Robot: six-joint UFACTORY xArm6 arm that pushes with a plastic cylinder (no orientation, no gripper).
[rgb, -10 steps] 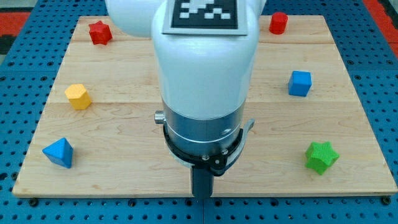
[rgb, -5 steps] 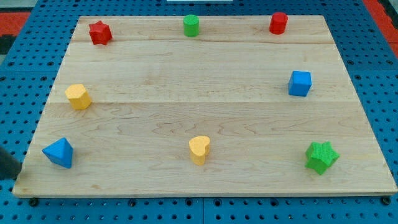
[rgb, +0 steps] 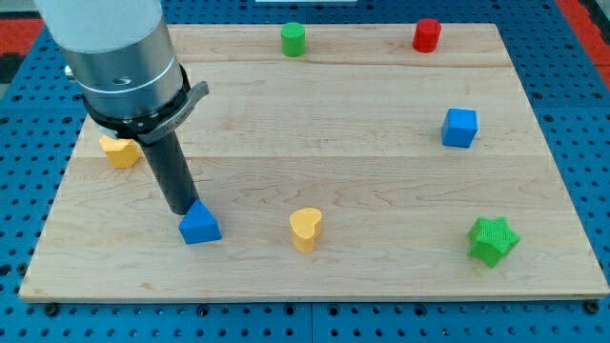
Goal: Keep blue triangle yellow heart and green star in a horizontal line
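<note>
Camera view: my tip (rgb: 182, 211) sits on the wooden board (rgb: 381, 276), touching the upper-left edge of the blue triangle (rgb: 200, 226); it is a bare rod with nothing to open or close, just pressing against that block. Blue triangle is toward the view's bottom left, yellow heart (rgb: 305, 230) just to its right at about the same height, green star (rgb: 493, 239) far right, slightly lower. Yellow hexagon block (rgb: 120, 151) at the view's left, partly hidden behind the arm (rgb: 119, 57). Blue cube (rgb: 459, 127) at right. Green cylinder (rgb: 293, 39) and red cylinder (rgb: 426, 35) along the view's top edge, well apart.
</note>
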